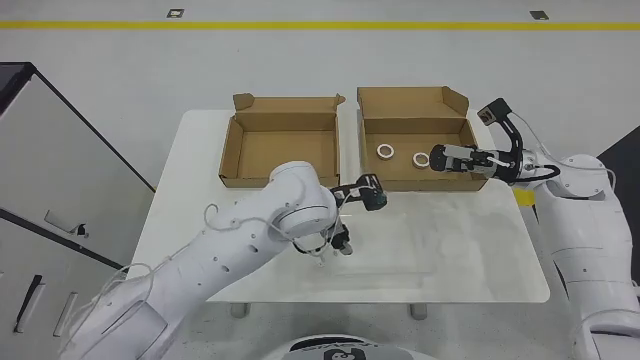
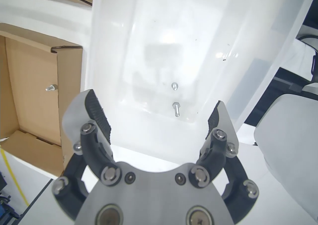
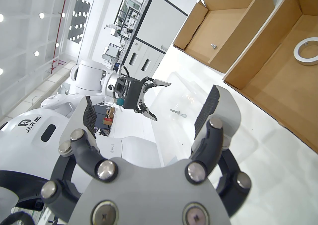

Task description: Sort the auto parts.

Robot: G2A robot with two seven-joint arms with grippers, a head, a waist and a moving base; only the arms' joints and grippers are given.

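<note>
White bench [image 1: 200, 160] carries everything. Two open cardboard boxes sit side by side along its far edge: left box [image 1: 285, 152] and right box [image 1: 410, 135], close together but apart. A clear plastic tray [image 2: 174, 12] lies on the near side of the bench, in front of the boxes. The left gripper [image 2: 154, 102] hangs over the tray, fingers wide apart and holding nothing. The right gripper [image 1: 434, 157] sits high over the near part of the right box, fingers likewise spread and empty. Sorted so far, by the look of it: two metal rings in the right box, one [image 1: 384, 150] toward its left side and the other [image 1: 420, 160] near its middle. One bolt [image 2: 50, 88] rests on the floor of the left box. Two loose bolts remain in the tray, close to each other: far bolt [image 2: 175, 85] and near bolt [image 2: 176, 109]. Judgement: rings go right, bolts go left, and the step in hand is the left arm's pick of a tray bolt. The next move calls for lowering the open fingers astride one bolt, square to its shank. It must close without nudging the neighbour, since the parts are small and the plastic looks slick.
</note>
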